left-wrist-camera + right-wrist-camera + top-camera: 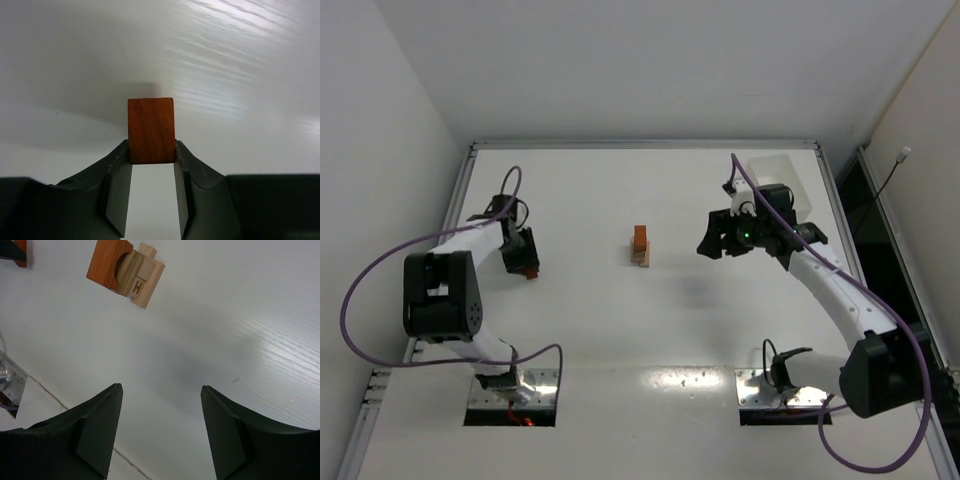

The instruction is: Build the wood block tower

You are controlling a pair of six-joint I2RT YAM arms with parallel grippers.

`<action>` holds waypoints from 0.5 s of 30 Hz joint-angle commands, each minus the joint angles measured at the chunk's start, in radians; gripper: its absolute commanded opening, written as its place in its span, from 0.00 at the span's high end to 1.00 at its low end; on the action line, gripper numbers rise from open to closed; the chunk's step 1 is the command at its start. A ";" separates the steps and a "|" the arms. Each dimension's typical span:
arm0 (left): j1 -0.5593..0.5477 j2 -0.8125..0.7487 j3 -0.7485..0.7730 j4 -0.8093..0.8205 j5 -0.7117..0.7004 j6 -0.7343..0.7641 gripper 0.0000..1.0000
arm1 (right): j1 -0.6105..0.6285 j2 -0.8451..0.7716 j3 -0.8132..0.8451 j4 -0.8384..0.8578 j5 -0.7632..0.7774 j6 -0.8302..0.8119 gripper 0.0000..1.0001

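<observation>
The wood block tower is a short stack in the middle of the table: a reddish-brown block on pale tan blocks. In the right wrist view it shows a reddish-brown arch block over tan blocks, one marked H. My left gripper is at the left of the table, well left of the tower, shut on a reddish-brown block held between its fingertips. My right gripper is to the right of the tower, apart from it, open and empty.
A white plastic bin stands at the back right, just behind my right arm. The white table has raised edges at the back and sides. Purple cables loop off both arms.
</observation>
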 commanded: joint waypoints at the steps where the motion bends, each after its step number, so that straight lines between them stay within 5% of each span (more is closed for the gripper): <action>1: -0.072 -0.138 0.054 -0.034 0.032 0.079 1.00 | -0.006 -0.018 -0.009 0.041 0.024 -0.024 0.39; 7: -0.265 -0.270 0.210 -0.105 0.057 0.100 1.00 | -0.015 -0.038 -0.034 0.032 0.055 -0.035 0.39; 15: -0.460 -0.279 0.320 -0.112 -0.024 -0.080 1.00 | -0.035 -0.070 -0.052 0.023 0.064 -0.035 0.39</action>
